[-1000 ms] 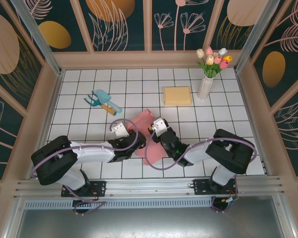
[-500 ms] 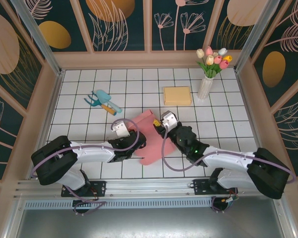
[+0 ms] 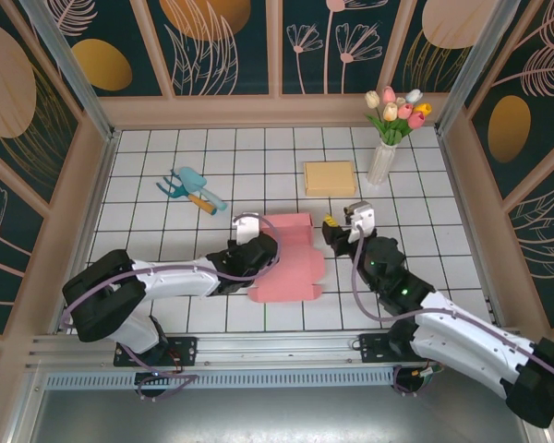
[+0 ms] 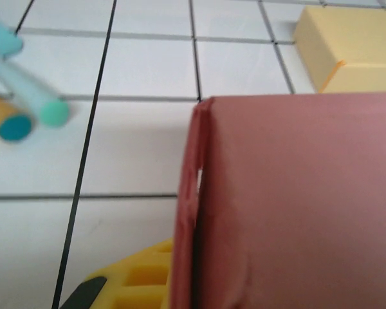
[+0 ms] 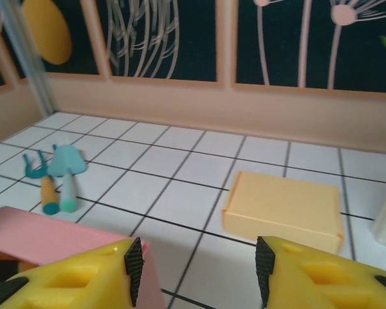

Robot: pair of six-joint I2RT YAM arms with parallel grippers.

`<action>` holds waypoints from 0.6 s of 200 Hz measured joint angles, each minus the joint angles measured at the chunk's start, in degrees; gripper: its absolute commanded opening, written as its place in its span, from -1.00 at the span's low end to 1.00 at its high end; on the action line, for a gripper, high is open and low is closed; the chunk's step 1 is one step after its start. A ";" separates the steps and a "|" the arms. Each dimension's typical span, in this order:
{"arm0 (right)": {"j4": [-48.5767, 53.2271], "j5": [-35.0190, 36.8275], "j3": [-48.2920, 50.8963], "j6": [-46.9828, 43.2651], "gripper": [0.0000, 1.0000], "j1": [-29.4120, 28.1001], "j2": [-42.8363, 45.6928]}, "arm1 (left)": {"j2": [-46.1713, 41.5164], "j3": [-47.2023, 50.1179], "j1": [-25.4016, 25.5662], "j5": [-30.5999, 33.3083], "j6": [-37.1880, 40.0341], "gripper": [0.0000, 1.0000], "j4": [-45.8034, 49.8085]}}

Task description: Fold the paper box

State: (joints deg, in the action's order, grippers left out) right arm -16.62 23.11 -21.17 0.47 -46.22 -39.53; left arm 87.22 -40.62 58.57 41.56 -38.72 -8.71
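At the middle of the table [image 3: 425, 185], a little toward 6 o'clock: the pink paper box [image 3: 291, 260] lies partly formed, its long side running 12 to 6 o'clock.

Left tool [image 3: 261, 251]: sits at the box's 9 o'clock edge, jaws pinched narrow on the box wall. Left wrist view: the pink panel stands upright right against the one yellow finger [image 4: 138, 286] in sight. The wall edge looks slightly creased.

Right tool [image 3: 336, 228]: sits at the box's 2 o'clock corner, just beside it, jaws roughly half apart with nothing between them. Right wrist view: two yellow fingers [image 5: 77, 277] with bare tile in the gap, and a pink corner of the box behind the left one. Contact with the box: cannot tell.

Table: white tiles, black grid lines.
- Flat yellow block [image 3: 330, 178] at 12 o'clock from the box, well apart.
- Teal trowel [image 3: 192, 180] and hand fork [image 3: 172, 188] at 10 o'clock, side by side, handles partly orange.
- White vase [image 3: 382, 162] of tulips [image 3: 397, 109] at 1 o'clock, just beside the block on its 3 o'clock side.

Room: dark teal wall panels [image 3: 231, 46] painted with leaves, flowers and orange ovals stand on three sides in pale wood frames. An aluminium rail [image 3: 277, 355] at 6 o'clock carries both arm bases.
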 measured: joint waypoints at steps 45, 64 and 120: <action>2.64 3.91 3.26 0.70 0.06 2.43 7.87 | -3.85 -4.66 0.00 -0.26 20.81 -1.00 0.09; 2.78 4.63 6.23 1.31 0.08 2.64 12.22 | -5.46 -5.73 0.00 -1.42 30.29 -1.00 0.70; 3.34 6.03 7.89 2.51 0.08 3.06 21.00 | -6.21 -15.39 0.00 -8.50 58.16 -1.00 12.57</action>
State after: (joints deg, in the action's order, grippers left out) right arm -13.28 29.15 -13.28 2.98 -43.16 -18.52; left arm 81.01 -56.01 58.57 33.06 19.44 3.86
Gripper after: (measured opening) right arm 0.538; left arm 0.104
